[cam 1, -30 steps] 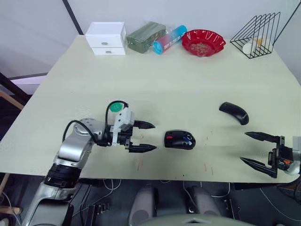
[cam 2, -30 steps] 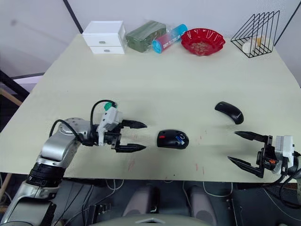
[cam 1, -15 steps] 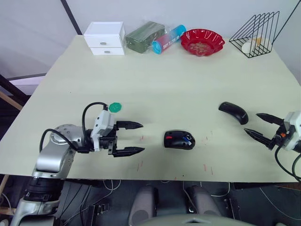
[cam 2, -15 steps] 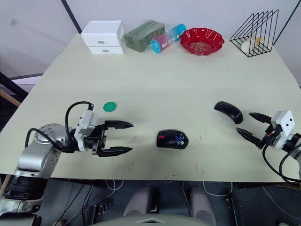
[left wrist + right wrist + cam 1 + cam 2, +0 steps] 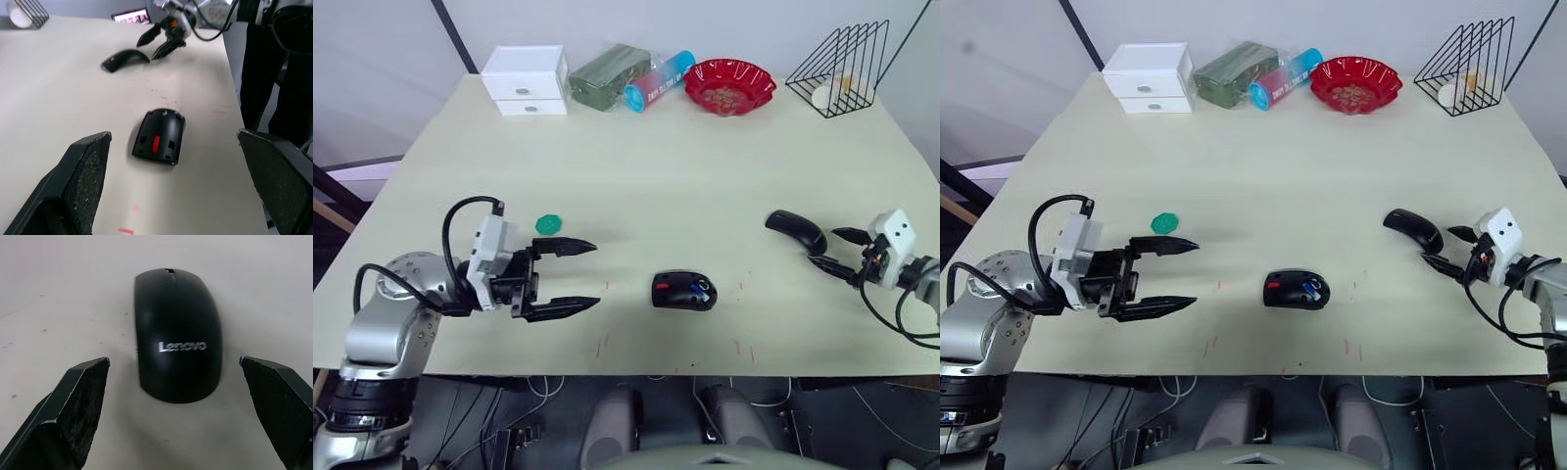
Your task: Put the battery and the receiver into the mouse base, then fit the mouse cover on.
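The mouse base [image 5: 684, 291] lies open near the table's front middle, black with red parts inside. A small white and blue battery [image 5: 702, 290] rests in it. The receiver is hidden. The glossy black mouse cover [image 5: 796, 230] lies arched on the table further right, with "Lenovo" on its top [image 5: 177, 347]. My right gripper [image 5: 824, 247] is open just right of the cover, its fingers pointing at it without touching. My left gripper [image 5: 595, 273] is open and empty, well left of the base and pointing toward it [image 5: 159, 136].
A flat green disc [image 5: 548, 224] lies just behind my left gripper. Along the far edge stand a white drawer box [image 5: 525, 78], a green packet [image 5: 617, 73], a blue and pink tube [image 5: 659, 80], a red bowl [image 5: 729, 85] and a wire rack [image 5: 842, 70].
My left gripper has drawn back to the left, away from the mouse base. My right gripper has moved from the front right edge inward to just beside the mouse cover.
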Action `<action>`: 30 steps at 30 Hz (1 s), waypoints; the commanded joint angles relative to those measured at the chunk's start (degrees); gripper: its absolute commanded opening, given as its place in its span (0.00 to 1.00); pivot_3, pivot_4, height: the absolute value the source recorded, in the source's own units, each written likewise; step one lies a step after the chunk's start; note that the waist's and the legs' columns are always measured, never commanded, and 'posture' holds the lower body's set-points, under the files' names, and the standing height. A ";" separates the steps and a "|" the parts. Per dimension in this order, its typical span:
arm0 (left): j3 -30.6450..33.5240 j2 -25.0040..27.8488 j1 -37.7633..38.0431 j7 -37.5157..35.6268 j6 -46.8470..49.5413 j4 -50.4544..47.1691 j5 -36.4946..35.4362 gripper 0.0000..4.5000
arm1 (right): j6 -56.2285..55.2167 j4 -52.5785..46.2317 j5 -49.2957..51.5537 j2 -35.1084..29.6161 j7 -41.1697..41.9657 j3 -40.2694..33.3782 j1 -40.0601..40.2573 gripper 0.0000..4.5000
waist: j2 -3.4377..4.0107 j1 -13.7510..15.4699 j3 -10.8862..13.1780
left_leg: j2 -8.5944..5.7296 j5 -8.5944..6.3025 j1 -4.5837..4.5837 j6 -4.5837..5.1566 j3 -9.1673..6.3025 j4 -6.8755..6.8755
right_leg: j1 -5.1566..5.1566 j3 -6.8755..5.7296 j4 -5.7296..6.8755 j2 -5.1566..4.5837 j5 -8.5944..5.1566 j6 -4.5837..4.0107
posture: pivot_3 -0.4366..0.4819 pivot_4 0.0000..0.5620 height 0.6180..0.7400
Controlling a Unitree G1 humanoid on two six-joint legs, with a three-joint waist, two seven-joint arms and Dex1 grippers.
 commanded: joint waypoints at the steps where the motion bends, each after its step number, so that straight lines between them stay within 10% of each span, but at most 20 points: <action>1: 3.68 0.61 0.79 -0.18 -1.28 -1.98 -1.89 0.97 | 0.23 0.61 -0.25 -0.93 0.72 -0.13 -1.66 1.00 | 0.00 -0.03 0.00 | 0.00 0.00 0.00 0.00 -0.01 0.00 | 0.00 0.00 0.00 0.00 0.00 0.00 | 0.48 0.27 1.00; 23: 6.06 0.35 5.65 1.08 -2.93 -5.16 -2.63 0.97 | 4.97 4.35 -1.27 -0.69 4.39 2.63 -7.75 1.00 | 0.07 -0.07 0.09 | 0.01 0.00 0.01 0.00 0.02 -0.01 | 0.00 0.02 0.00 -0.01 0.00 0.00 | 0.48 0.27 1.00; 27: 5.96 0.30 5.79 1.24 -3.29 -5.06 -2.42 1.00 | 5.26 3.63 -1.39 -0.59 4.25 2.64 -7.44 0.70 | 0.07 -0.09 0.09 | 0.01 0.00 0.01 0.00 0.03 -0.01 | 0.00 0.03 0.00 -0.01 0.01 0.00 | 0.48 0.27 1.00; 30: 5.75 0.25 5.85 1.35 -3.66 -4.94 -2.29 1.00 | 5.56 3.42 -1.54 -0.53 3.96 2.63 -7.37 0.70 | 0.08 -0.10 0.10 | 0.01 0.00 0.01 0.00 0.03 -0.01 | 0.00 0.02 0.00 -0.01 0.00 0.00 | 0.48 0.27 1.00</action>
